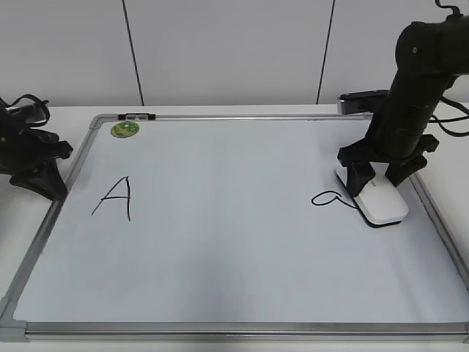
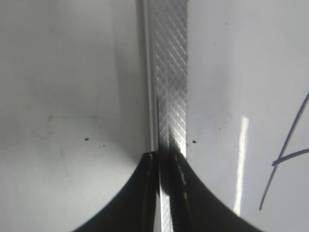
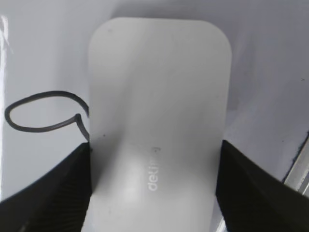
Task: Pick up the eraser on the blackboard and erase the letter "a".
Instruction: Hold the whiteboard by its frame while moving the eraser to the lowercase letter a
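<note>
The blackboard [image 1: 220, 242] is a white board with a silver frame, lying flat on the table. The white eraser [image 1: 382, 203] rests on it near the right edge. It covers the tail of the small letter "a" [image 1: 326, 198], whose loop shows to its left. My right gripper [image 1: 381, 180] stands over the eraser's far end, shut on it. In the right wrist view the fingers [image 3: 154, 188] press both long sides of the eraser [image 3: 159, 96], with the "a" loop [image 3: 43, 113] to the left. My left gripper [image 1: 45, 180] is shut and empty at the board's left edge.
A tall capital "A" [image 1: 113, 198] is drawn on the board's left part and shows in the left wrist view [image 2: 287, 154]. A round green sticker [image 1: 125, 130] sits at the far left corner. The left jaws [image 2: 166, 159] rest on the silver frame strip [image 2: 169, 72].
</note>
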